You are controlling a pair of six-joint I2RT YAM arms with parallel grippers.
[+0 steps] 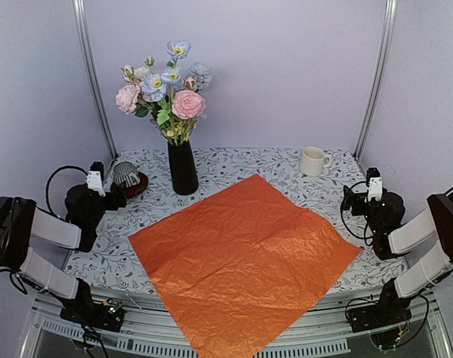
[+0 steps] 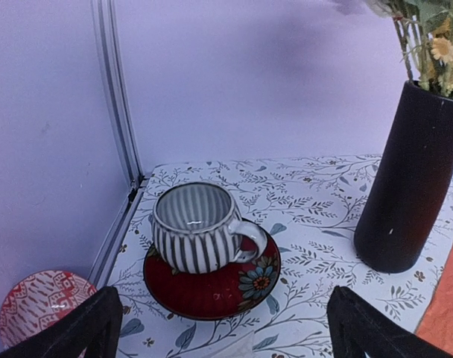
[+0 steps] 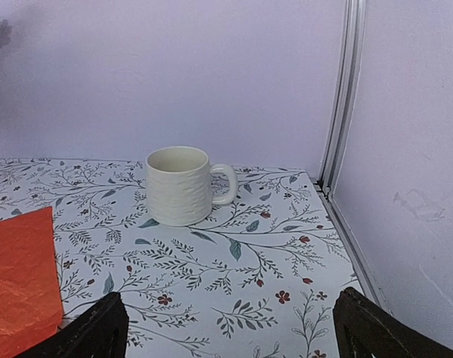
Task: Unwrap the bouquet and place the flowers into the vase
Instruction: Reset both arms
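- The vase [image 1: 183, 168] stands upright at the back of the table [image 1: 234, 165], left of centre. It holds the flowers [image 1: 167, 89], whose stems go down into its mouth. Pink, white and pale blue heads spread above, and yellow clusters sit at the rim.
- In the left wrist view the frame edge cuts off the top of the flowers. Only stems and a few yellow blooms show there.
- The orange sheet [image 1: 245, 261] lies open and creased on the table. Its back corner is near the vase but apart from it, and its near corner hangs over the front edge.
- The striped cup [image 2: 197, 227] sits upright on a red saucer [image 2: 211, 287], left of the vase. Only bare glaze shows inside it.
- The white mug [image 3: 180, 185] stands alone at the back right. Its bottom is hidden by its own wall.
- A red-patterned dish [image 2: 40, 302] is partly covered by a finger. What it rests on cannot be told.
- The left gripper [image 2: 225, 328] is spread wide and grasps nothing, with the cup ahead of it.
- The right gripper [image 3: 234, 332] is spread wide and grasps nothing, facing the mug.
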